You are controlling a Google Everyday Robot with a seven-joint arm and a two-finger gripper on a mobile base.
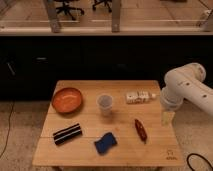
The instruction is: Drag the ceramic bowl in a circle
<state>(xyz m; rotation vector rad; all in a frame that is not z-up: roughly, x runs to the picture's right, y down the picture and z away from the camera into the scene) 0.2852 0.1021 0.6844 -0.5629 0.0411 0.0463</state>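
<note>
Way off to the left of the gripper, clear across the wooden table (85, 155), sat the ceramic bowl (67, 100), well apart from it and untouched. Just as far left but nearer the camera lay a black striped bar (67, 133). Moving across, a translucent cup (104, 104) stood upright between bowl and gripper, with a blue sponge (105, 143) in front of it. Near the gripper's left lay a white bottle (138, 97) and a red object (140, 130). The gripper (167, 118) itself hung at the table's right edge under the white arm (186, 86), jaws apart, holding nothing.
</note>
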